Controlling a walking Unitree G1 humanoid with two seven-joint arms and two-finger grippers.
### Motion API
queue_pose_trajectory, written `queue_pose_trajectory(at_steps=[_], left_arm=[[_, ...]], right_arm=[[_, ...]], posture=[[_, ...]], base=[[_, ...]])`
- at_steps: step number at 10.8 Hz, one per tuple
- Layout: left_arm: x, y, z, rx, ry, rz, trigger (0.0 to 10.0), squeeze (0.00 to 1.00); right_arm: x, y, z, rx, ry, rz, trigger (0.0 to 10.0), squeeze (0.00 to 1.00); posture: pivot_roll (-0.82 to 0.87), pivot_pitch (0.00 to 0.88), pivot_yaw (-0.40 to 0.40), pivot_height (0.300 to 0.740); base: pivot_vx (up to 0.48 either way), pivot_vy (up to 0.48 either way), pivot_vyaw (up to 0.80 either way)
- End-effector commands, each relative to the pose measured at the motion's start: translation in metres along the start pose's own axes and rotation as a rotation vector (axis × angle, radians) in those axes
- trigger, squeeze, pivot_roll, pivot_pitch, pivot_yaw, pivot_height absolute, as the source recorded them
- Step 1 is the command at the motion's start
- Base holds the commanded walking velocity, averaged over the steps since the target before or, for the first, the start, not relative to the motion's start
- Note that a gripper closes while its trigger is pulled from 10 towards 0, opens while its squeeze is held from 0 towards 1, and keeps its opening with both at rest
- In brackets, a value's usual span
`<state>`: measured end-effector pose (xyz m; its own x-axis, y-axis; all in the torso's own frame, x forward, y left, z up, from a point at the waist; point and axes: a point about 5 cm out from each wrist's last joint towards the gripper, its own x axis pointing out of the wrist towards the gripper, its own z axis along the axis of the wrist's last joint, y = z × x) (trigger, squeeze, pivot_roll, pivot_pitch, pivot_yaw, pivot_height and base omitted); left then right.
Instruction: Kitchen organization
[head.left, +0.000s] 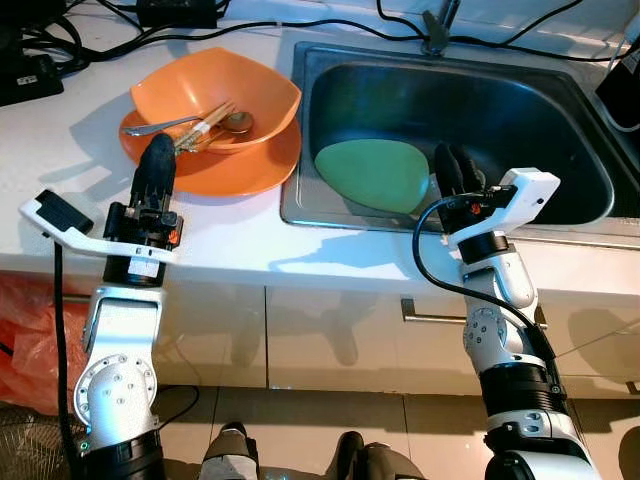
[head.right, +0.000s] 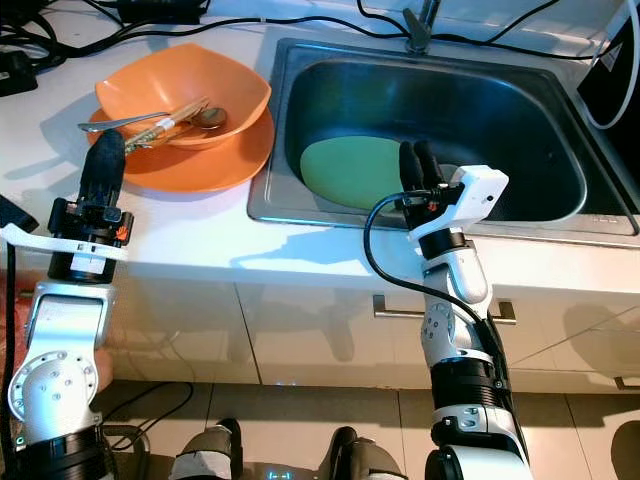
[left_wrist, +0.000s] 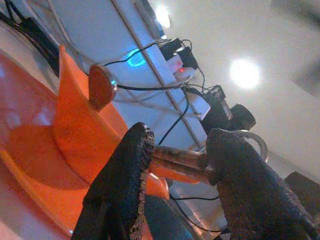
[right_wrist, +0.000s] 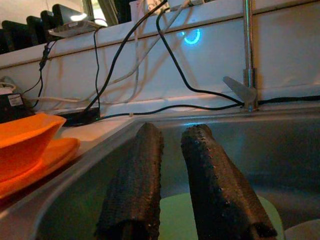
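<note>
Orange plastic, by its look: the bowl (head.left: 225, 100) sits on a matching plate (head.left: 215, 160) in the upper left of the frame, on the white counter (head.left: 60, 150), holding cutlery (head.left: 205, 122). Light, stiff and probably slick, it seems best taken by the rim. Forearm upright, the left pincer (head.left: 158, 165) is nearly shut on the wooden chopsticks resting in the bowl. Empty, fingers slightly apart, the right pincer (head.left: 452, 170) reaches over the sink (head.left: 560, 120) rim toward the green plate (head.left: 372, 175) at centre.
</note>
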<state>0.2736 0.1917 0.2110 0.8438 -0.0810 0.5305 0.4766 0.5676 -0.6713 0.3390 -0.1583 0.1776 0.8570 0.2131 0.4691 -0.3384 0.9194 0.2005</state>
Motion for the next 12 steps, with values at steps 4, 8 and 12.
queue_pose_trajectory(at_steps=[4,8,12], left_arm=[[-0.0001,0.0050,-0.0076,0.020,0.045,0.031,4.0,0.00],[0.0004,0.0042,-0.0090,0.023,0.047,0.033,0.4,0.00],[0.0008,0.0043,-0.0093,0.020,0.043,0.035,0.0,0.00]], right_arm=[[-0.0059,-0.0033,-0.0092,0.018,0.041,-0.021,10.0,0.00],[-0.0050,-0.0040,-0.0087,0.015,0.040,-0.023,10.0,0.00],[-0.0053,-0.0052,-0.0086,0.014,0.043,-0.027,10.0,0.00]], posture=[[0.22,0.201,-0.077,0.740],[0.22,0.195,-0.078,0.740],[0.22,0.196,-0.081,0.740]], base=[[0.000,0.000,0.00],[0.000,0.000,0.00],[0.000,0.000,0.00]])
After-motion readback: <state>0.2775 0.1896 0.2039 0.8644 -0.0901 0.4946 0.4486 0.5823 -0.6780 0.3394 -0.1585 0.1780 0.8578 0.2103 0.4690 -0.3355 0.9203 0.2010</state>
